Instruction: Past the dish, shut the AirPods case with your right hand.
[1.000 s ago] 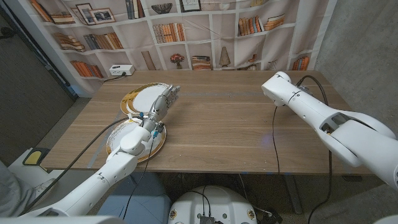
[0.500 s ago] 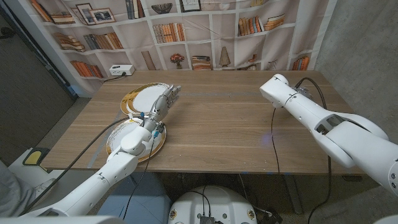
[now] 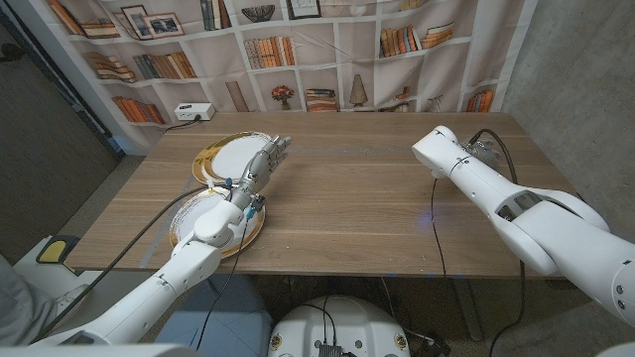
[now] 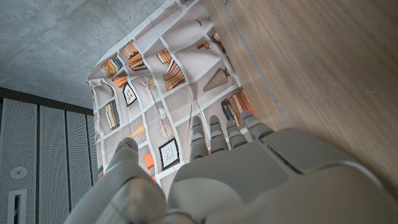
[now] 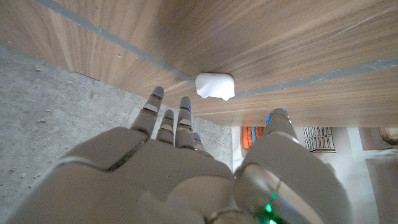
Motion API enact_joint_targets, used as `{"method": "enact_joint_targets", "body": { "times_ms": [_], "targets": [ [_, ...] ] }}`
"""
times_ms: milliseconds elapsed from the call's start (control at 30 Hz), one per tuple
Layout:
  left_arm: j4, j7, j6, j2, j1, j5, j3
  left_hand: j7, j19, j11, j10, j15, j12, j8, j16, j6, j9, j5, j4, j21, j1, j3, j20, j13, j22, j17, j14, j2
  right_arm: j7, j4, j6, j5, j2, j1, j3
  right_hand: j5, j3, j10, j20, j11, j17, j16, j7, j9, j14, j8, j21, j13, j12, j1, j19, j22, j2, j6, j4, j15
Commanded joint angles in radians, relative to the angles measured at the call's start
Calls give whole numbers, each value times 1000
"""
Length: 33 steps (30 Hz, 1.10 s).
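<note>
A small white AirPods case point(image 5: 215, 86) lies on the wooden table close to its edge, a short way beyond my right hand's fingertips point(image 5: 165, 116); I cannot tell how its lid stands. My right hand point(image 5: 180, 168) is spread and holds nothing. In the head view the right arm point(image 3: 466, 174) bends over the table's far right and hides the case and part of the hand. A white dish with a gold rim point(image 3: 220, 157) sits at the far left. My left hand point(image 3: 260, 162) reaches over that dish's right rim with straight fingers and holds nothing.
A second gold-rimmed plate point(image 3: 184, 223) lies near the front left, under my left forearm. A white box with a cable point(image 3: 193, 111) stands at the back left corner. A bookshelf-print backdrop point(image 3: 327, 50) hangs behind the table. Bare wood spans the middle.
My right arm's bend has drifted slightly left and nearer over the table's right side. The left arm and both plates have not moved.
</note>
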Motion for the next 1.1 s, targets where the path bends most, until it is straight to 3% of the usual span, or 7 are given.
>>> {"method": "enact_joint_targets", "body": {
  "times_ms": [33, 133, 233, 367, 700, 900, 1100],
  "targets": [
    [-7, 0, 13, 1, -9, 3, 5, 1, 0, 2, 10, -6, -2, -3, -3, 10, 4, 0, -5, 0, -7, 0, 0, 6, 4, 3, 0, -2, -59, 12, 65, -21, 20, -32, 39, 5, 9, 16, -4, -13, -2, 8, -6, 3, 15, -4, 5, -2, 7, 30, 13, 2, -1, -36, -10, -4],
    [-13, 3, 19, 2, -10, 4, 5, 2, 0, 1, 11, -6, -2, -3, -3, 9, 4, 0, -5, 0, -7, 0, 0, 6, 4, 3, 0, -2, -84, 25, 89, -24, 32, -37, 52, 8, 16, 33, -3, -32, -3, 10, -3, 3, 27, -4, 6, -6, 10, 61, 25, 2, -10, -44, -19, -10],
    [-16, 2, 24, 5, -11, 5, 6, 2, 0, 1, 11, -5, -2, -3, -3, 9, 4, 0, -5, 0, -7, 0, 0, 6, 4, 3, 0, -2, -101, 28, 109, -25, 37, -42, 61, 12, 23, 55, -3, -24, -4, 13, -1, 3, 43, -1, 7, -9, 15, 91, 35, 1, -17, -47, -24, -11],
    [-16, 4, 25, 4, -11, 4, 6, 3, 0, -1, 12, -6, -2, -3, -3, 9, 4, 0, -6, 0, -8, 0, 0, 6, 4, 3, 0, -2, -117, 34, 122, -31, 41, -46, 58, 16, 34, 100, -1, -55, -7, 17, -15, 4, 71, 2, 5, -16, 23, 149, 50, 1, -38, -53, -24, -27],
    [-10, -3, 24, 4, -13, 2, 8, 2, 0, 1, 12, -7, -2, -3, -3, 10, 4, 0, -6, 0, -8, 0, 0, 6, 4, 3, 0, -2, -142, 88, 122, -31, 66, -33, 55, 16, 34, 126, -6, -2, -8, 18, -12, 4, 93, 2, 4, -21, 22, 177, 64, 1, -57, -60, -15, -10],
    [-9, -8, 24, 5, -15, 3, 10, 2, 0, 1, 11, -6, -2, -3, -3, 10, 4, -1, -7, 0, -8, 0, 0, 6, 4, 3, 0, -1, -177, 120, 107, -42, 91, -17, 52, 13, 26, 144, -7, 6, -5, 25, 9, 5, 115, 5, 6, -23, 24, 163, 75, 1, -60, -51, 1, -3],
    [-12, -10, 25, 4, -16, 4, 13, 3, 0, 1, 12, -5, -2, -3, -3, 10, 4, 0, -7, 0, -8, 1, 0, 6, 4, 3, 0, -1, -187, 131, 111, -36, 99, -14, 63, 12, 24, 166, -14, -7, -4, 28, 19, 5, 129, 8, 6, -24, 29, 156, 82, 2, -56, -41, 9, -10]
  ]
}}
